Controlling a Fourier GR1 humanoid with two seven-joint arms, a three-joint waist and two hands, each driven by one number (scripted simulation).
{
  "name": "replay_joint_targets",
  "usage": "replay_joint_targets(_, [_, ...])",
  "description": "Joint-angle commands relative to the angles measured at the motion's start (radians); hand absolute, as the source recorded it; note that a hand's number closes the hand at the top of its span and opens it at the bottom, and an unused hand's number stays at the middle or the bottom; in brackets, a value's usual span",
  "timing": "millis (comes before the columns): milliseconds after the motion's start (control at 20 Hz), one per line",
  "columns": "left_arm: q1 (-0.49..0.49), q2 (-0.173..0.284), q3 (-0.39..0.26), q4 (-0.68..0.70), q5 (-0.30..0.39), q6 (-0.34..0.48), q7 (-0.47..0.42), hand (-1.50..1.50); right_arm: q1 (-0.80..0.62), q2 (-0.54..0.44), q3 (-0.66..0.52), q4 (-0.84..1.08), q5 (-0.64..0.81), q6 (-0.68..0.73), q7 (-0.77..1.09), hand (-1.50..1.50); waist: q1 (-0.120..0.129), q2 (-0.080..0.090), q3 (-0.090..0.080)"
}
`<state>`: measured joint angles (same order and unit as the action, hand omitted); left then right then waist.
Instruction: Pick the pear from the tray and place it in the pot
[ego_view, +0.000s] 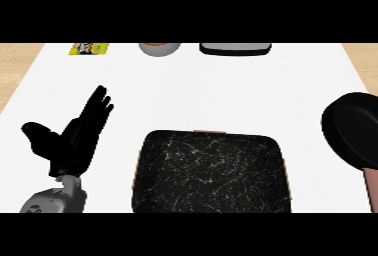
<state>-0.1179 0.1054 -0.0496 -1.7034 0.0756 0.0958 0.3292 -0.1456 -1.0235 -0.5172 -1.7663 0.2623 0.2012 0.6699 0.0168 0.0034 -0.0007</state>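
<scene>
one black tray (210, 172) with white speckle sits front and centre on the white counter (221, 85), thin tan rim showing at its top edge. can't see a pear on it or anywhere else in view, so can't tell where it is. one black pot (354, 132) at the right edge, partly cut off, with a pinkish handle (371, 187) running down toward the bottom right. left hand (77, 137) is left of the tray and apart from it, fingers straight and pointing up-right, thumb splayed out left, holding nothing; grey forearm (52, 200) comes in below it. right hand doesn't show. along the far edge, three items: one small yellow card or packet (90, 48) with dark print, too small to read; one grey round bowl-like thing (160, 49) with an orange-brown inside, cut off at the top; one black-and-grey rectangular object (235, 48), also cut off. no legible brand or text anywhere. wood-tone floor (15, 65) shows both sides of the counter.
</scene>
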Motion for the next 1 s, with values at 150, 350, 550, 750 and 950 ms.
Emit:
replay_joint_targets(150, [-0.036,-0.006,0.016,0.041,-0.018,0.005,-0.006,0.00,-0.133,0.023,0.136,0.264,0.081,-0.017,-0.147,1.50,-0.005,0.000,0.001])
replay_joint_targets(350, [0.011,-0.010,-0.007,-0.023,-0.018,0.002,0.017,0.00,-0.167,0.132,0.186,0.367,0.075,-0.060,-0.156,1.50,0.005,0.000,0.001])
replay_joint_targets(550, [0.009,0.013,0.045,0.062,0.032,-0.060,-0.076,0.00,-0.243,0.204,0.188,0.497,0.040,-0.069,-0.123,-1.50,0.005,0.002,0.001])
replay_joint_targets(750, [0.008,0.014,0.043,0.028,0.021,-0.040,-0.016,0.00,-0.311,0.275,0.160,0.532,-0.030,-0.075,-0.111,-1.50,0.000,-0.001,0.001])
replay_joint_targets(950, [-0.007,-0.022,0.006,-0.004,-0.022,0.008,0.004,0.00,-0.322,0.313,0.061,0.516,-0.054,-0.215,-0.204,-1.50,-0.010,-0.003,0.002])
